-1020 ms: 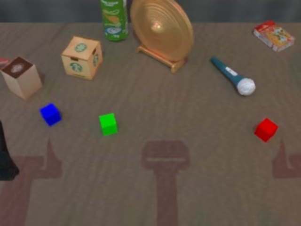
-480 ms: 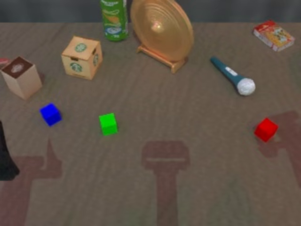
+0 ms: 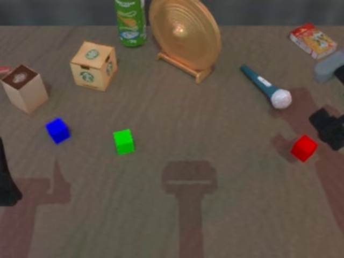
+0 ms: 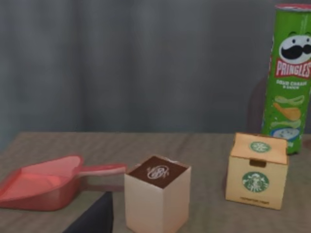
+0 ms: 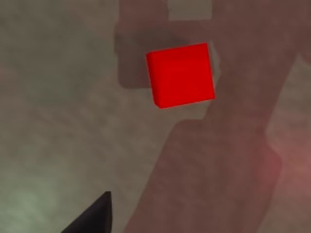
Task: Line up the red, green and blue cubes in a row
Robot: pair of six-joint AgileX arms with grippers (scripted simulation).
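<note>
The brown-grey surface (image 3: 215, 134) meets a grey curtain (image 4: 146, 63) behind the microphone (image 3: 267, 87). The red cube (image 3: 303, 148) lies below the microphone, the green cube (image 3: 123, 141) and blue cube (image 3: 57, 130) far to its left. The right end effector (image 3: 329, 128) has newly arrived beside the red cube, holding nothing, its opening impossible to judge.

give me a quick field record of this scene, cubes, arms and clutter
red cube: right side of table, resting, not gripped
green cube: left of centre, alone
blue cube: further left than the green cube, apart from it
row: not formed
right gripper: at the right edge, just beside the red cube
left gripper: parked at the left edge
clutter: two tan boxes, green chip can, gold plate on stand, microphone, red packet, red scoop
</note>
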